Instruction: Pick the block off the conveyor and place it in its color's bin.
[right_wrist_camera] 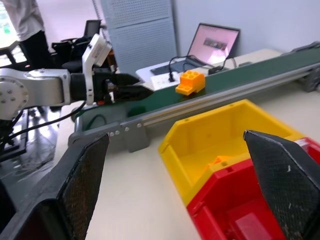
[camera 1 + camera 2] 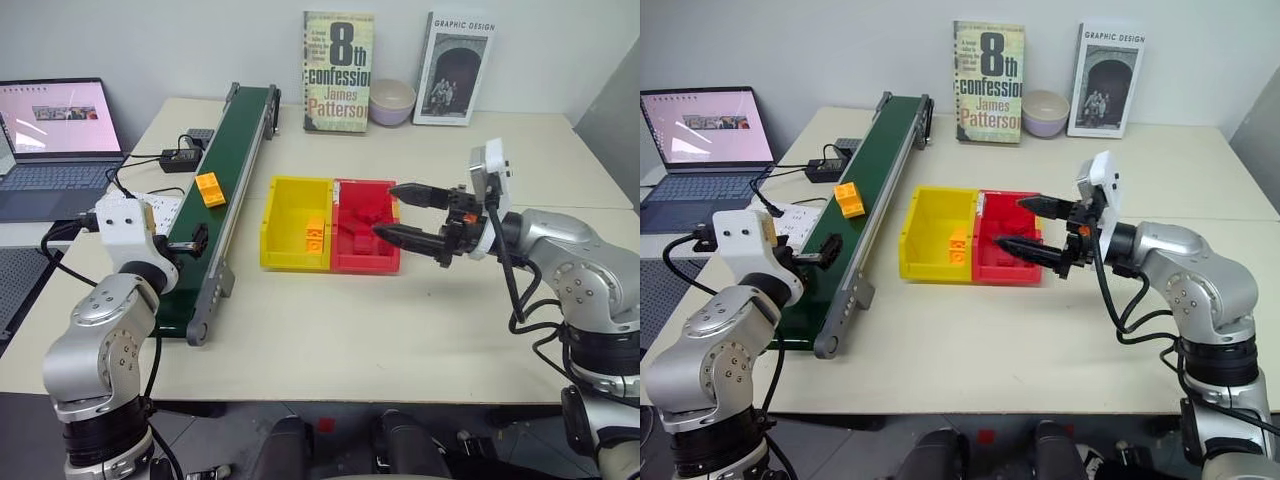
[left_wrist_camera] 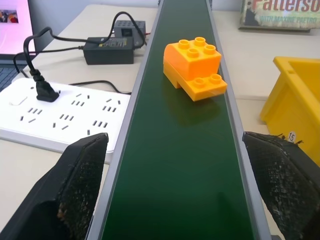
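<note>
On the table (image 2: 330,340), an orange block (image 3: 194,67) rides the conveyor (image 2: 215,195) ahead of the left gripper's (image 3: 175,190) spread fingers, while the right gripper (image 2: 412,215), fingers apart, hovers over the red bin (image 2: 362,262).

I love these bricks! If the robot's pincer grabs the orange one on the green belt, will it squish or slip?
Probably no squishing: the block looks like hard, moulded plastic. It might slip a little, since its sides look smooth and shiny. It likely won't roll, sitting flat on the conveyor with its studs up. It looks small, so probably light.

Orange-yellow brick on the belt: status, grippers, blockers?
Left gripper open, straddling the dark-green conveyor belt. Right gripper open, empty, over the red plastic bin. Small orange-yellow studded plastic brick on belt, untouched. Path clear.
</note>
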`<state>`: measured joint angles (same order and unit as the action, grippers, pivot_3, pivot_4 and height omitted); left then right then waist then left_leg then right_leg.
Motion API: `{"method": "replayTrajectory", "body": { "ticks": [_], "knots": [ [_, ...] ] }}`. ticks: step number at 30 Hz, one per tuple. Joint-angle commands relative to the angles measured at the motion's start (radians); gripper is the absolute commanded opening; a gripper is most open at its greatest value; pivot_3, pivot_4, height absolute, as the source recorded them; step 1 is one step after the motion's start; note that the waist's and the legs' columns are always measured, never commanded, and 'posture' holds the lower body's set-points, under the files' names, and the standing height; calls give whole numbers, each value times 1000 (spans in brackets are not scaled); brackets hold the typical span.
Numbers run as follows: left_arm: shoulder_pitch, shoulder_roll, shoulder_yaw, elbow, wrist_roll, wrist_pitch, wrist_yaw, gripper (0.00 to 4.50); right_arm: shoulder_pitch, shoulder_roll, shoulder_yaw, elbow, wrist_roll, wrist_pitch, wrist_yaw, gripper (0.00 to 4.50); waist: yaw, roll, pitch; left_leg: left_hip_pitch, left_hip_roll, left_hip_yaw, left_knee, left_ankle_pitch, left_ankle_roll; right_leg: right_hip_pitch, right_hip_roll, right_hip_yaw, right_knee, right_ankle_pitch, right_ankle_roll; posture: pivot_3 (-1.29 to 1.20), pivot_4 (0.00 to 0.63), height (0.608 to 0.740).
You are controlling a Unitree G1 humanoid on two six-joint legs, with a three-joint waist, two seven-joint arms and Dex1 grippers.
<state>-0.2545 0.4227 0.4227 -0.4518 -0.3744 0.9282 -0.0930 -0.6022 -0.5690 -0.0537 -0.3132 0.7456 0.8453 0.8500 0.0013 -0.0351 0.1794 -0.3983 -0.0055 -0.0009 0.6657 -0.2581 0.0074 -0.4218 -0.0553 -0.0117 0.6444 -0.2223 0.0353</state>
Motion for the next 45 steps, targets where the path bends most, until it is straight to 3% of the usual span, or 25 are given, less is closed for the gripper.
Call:
{"method": "replayTrajectory", "body": {
  "ticks": [1, 15, 25, 32, 40, 43, 45],
  "knots": [
    [-13, -4, -3, 1, 7, -27, 4, 4487, -8, -14, -7, -41, 30, 0, 15, 4500, 0, 0, 0, 0, 0, 0, 0, 0, 0, 0, 0, 0, 0, 0, 0, 0, 150, 740],
    [-112, -24, -81, 197, 55, -92, 14, 4487, 28, -38, -11, -135, 96, 56, -17, 4500, 0, 0, 0, 0, 1, 0, 0, 0, 0, 0, -1, 0, 0, 0, 0, 0, 150, 740],
    [-67, -166, 33, -9, 16, 106, 181, 2728, 28, -58, -30, -128, 111, 54, -36, 4500, 0, 0, 0, 1, 1, 0, 0, 0, 0, 1, -2, 0, 0, 0, 0, 0, 150, 740],
    [-47, -174, 28, -29, 22, 129, 174, 1559, 15, -62, -26, -119, 116, 55, -44, 4500, 5, 0, 0, 1, 0, 0, 1, 0, 0, 1, 0, 0, 0, 0, 0, 0, 150, 740],
    [-43, -153, 29, -23, 33, 130, 167, 1550, 18, -65, -28, -118, 109, 48, -54, 4500, 6, 0, 0, 1, 0, 0, 1, 0, 0, 1, 0, 0, 0, 0, 0, 0, 150, 740],
    [-64, -105, 18, 5, 52, 122, 152, 1550, 21, -62, -29, -122, 108, 45, -63, 4500, 5, 0, 0, 1, 0, 0, 1, 0, 0, 1, 0, 0, 0, 0, 0, 0, 150, 740],
    [-131, -21, 11, 61, 45, 109, 95, 1550, 24, -65, -37, -130, 107, 43, -74, 4500, 5, 0, 0, 1, 0, 0, 1, 0, 0, 1, 0, 0, 0, 0, 0, 0, 150, 740]
  ]
}}
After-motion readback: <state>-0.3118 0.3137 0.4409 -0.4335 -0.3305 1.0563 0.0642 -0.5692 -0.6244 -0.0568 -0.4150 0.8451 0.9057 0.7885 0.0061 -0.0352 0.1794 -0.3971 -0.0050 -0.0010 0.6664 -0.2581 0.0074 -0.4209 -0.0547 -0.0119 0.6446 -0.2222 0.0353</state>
